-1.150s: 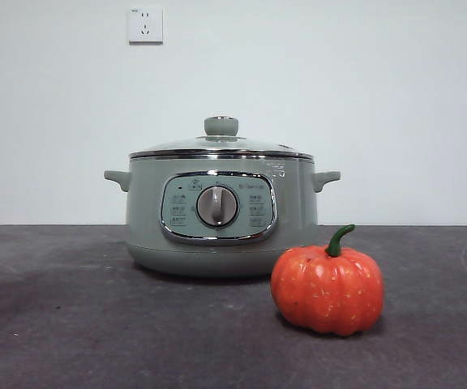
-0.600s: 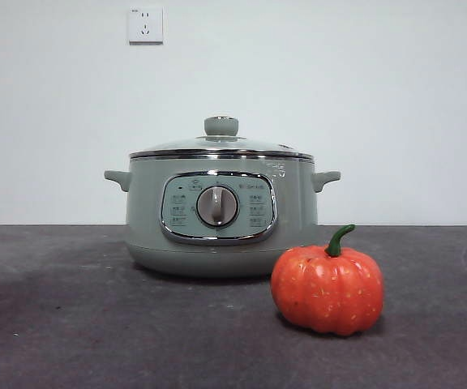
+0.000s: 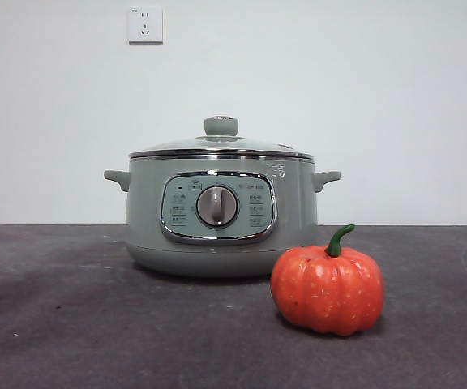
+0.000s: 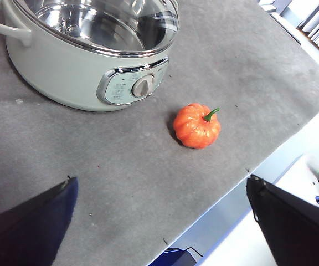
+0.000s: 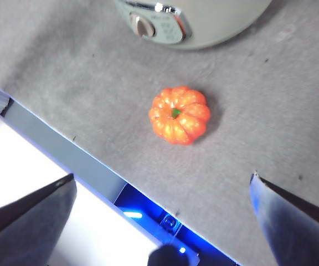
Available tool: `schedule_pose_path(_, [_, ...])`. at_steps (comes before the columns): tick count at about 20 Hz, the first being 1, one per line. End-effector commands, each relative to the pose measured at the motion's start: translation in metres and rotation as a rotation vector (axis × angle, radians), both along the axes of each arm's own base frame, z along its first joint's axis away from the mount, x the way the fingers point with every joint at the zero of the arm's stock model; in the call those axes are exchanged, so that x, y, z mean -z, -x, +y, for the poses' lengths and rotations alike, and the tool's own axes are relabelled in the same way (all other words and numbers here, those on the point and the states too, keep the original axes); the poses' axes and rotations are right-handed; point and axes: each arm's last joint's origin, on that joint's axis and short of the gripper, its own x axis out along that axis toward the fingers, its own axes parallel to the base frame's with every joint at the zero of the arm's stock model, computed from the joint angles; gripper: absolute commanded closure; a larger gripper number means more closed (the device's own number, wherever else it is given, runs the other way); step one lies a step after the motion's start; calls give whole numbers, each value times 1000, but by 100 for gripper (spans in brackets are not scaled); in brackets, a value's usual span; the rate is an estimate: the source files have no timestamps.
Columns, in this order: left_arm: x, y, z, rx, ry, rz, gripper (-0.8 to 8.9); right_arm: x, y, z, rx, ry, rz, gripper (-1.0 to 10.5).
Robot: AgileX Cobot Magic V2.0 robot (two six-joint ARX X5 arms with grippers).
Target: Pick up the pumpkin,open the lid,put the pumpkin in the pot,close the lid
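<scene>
Nothing moved: speckled orange pumpkin [image 3: 327, 290] sits upright.

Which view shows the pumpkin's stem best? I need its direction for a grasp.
The front view: the pumpkin stands near and large, its stem in profile. The left wrist view shows it small; the right wrist view only end-on.

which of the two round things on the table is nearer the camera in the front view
The small ribbed orange pumpkin with a green stem. It sits in front of, and to one side of, the wide sage-green cooker pot, whose glass lid is on.
</scene>
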Motion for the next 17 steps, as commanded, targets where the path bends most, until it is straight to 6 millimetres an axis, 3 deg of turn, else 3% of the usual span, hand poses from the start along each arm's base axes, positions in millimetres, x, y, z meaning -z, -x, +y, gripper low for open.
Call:
schedule_pose_path(1, [-1,0,-1,10,-2,-12,-8,3,-10,8,-25,1,10,168])
schedule_pose_path(8, [-1,0,-1,11,-2,-12,-8,36,-58,54,-80,140,67,168])
schedule_pose_path(17, [-1,0,-1,11,-2,-12,-8,104,-95,121,-143,341,146,168])
